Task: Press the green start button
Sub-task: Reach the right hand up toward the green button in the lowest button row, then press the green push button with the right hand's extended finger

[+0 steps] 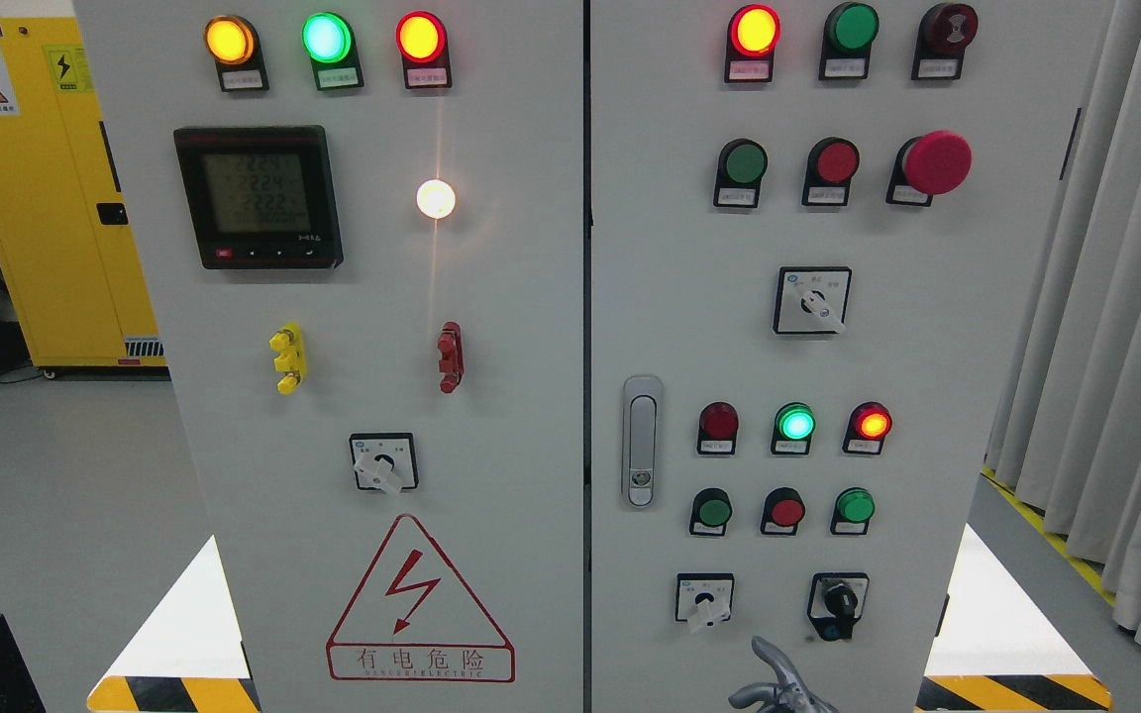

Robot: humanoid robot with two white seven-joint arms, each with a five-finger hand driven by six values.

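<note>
The grey control cabinet (pixel 927 347) fills the view. Its right door carries three green push buttons: one in the upper row (pixel 745 163) and two in the lower row, at the left (pixel 714 512) and at the right (pixel 856 506). The labels are too small to read, so I cannot tell which is the start button. My right hand (pixel 777 683) just enters at the bottom edge, below the lower button row and apart from it. It sits between the white selector switch (pixel 704 600) and the black selector switch (pixel 838 602). The left arm is out of view.
Red buttons (pixel 786 512) (pixel 836 160) sit beside the green ones, with a large red mushroom button (pixel 935 162) at the upper right. Lit indicator lamps (pixel 795 424), a door latch (pixel 641 441) and a meter (pixel 259 196) are also on the panel. Curtains (pixel 1115 347) hang right.
</note>
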